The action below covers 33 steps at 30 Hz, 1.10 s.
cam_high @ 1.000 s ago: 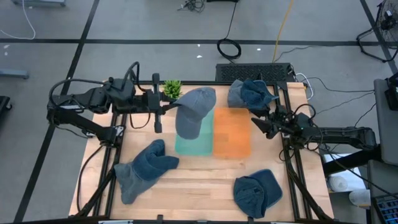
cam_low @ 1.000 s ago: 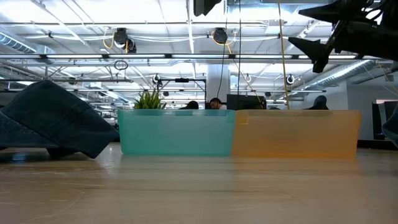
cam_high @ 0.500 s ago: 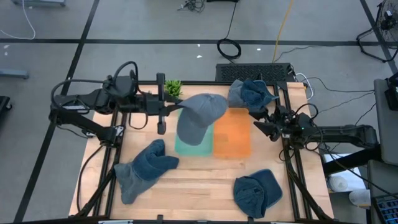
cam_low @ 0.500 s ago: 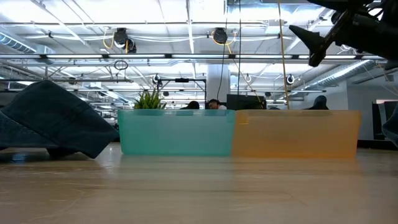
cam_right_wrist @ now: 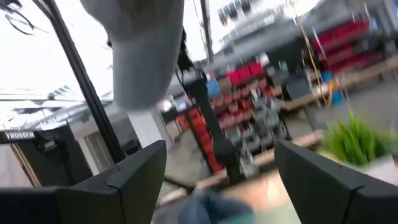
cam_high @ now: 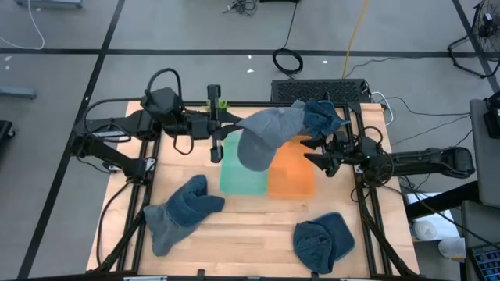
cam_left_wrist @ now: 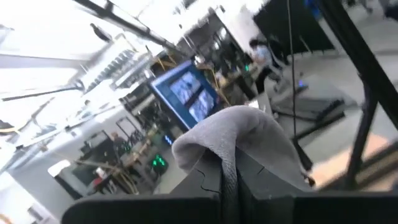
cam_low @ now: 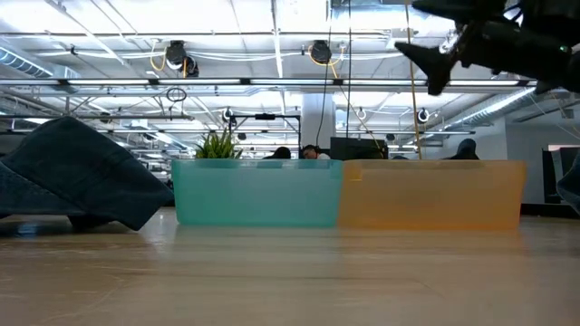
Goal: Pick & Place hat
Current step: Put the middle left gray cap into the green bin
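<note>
Both arms shifted, grey hat (cam_high: 264,137) carried rightward, right gripper (cam_high: 314,153) nearer

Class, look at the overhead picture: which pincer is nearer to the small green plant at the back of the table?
Left. The left pincer grips the grey cap beside the plant; the right pincer hangs open over the orange bin.

We see a soft matt grey cloth hat (cam_high: 266,134), and darker denim-like caps (cam_high: 181,209) lying on a pale wooden table (cam_high: 250,234) with visible grain. The teal bin (cam_low: 256,192) and orange bin (cam_low: 432,194) look like frosted, translucent plastic.
</note>
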Available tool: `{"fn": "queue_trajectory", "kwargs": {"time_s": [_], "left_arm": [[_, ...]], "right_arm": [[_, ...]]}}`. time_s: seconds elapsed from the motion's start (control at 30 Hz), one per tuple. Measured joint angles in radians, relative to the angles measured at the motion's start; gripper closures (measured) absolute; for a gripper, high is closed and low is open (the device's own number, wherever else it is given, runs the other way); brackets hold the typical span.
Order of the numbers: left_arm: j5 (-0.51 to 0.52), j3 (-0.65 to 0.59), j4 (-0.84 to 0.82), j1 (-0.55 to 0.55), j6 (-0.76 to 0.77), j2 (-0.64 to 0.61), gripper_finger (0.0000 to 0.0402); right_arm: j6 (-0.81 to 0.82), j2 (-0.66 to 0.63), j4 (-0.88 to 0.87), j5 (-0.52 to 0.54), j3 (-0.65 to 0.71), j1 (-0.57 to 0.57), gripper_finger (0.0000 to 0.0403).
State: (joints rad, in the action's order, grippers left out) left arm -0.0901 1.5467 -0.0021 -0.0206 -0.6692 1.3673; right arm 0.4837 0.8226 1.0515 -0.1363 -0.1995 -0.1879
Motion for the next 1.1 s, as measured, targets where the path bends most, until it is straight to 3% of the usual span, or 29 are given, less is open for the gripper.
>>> {"fn": "queue_trajectory", "kwargs": {"time_s": [0.2, 0.53, 1.1], "left_arm": [[-0.060, 0.000, 0.059, -0.014, 0.027, 0.027, 0.0398], [-0.090, -0.001, 0.127, -0.015, 0.035, 0.065, 0.0398], [-0.089, -0.001, 0.152, -0.019, 0.052, 0.064, 0.0398]], "right_arm": [[-0.050, 0.125, 0.136, -0.076, -0.060, 0.000, 0.0115], [-0.075, 0.314, 0.147, -0.231, -0.246, 0.005, 0.0115], [-0.232, 0.469, 0.156, -0.314, -0.469, 0.123, 0.0115]]}}
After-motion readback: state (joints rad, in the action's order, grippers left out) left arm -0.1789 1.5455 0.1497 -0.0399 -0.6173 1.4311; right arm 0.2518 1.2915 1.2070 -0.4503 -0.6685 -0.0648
